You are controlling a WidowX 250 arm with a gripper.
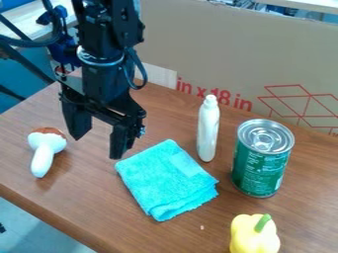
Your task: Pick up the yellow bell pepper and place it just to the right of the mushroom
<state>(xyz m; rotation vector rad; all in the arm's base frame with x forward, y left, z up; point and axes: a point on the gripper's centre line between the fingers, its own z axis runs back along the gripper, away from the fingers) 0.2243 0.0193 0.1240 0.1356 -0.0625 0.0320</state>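
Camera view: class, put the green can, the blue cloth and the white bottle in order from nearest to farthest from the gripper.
Judged from the gripper in this view:
1. Blue cloth: folded, just right of the gripper in the picture.
2. White bottle: upright, beyond the cloth to the right.
3. Green can: upright, right of the bottle.

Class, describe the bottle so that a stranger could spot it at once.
On the brown table, find the folded turquoise cloth. The bottle stands just behind it, beside the green can. It is white and slim, far narrower than the can.
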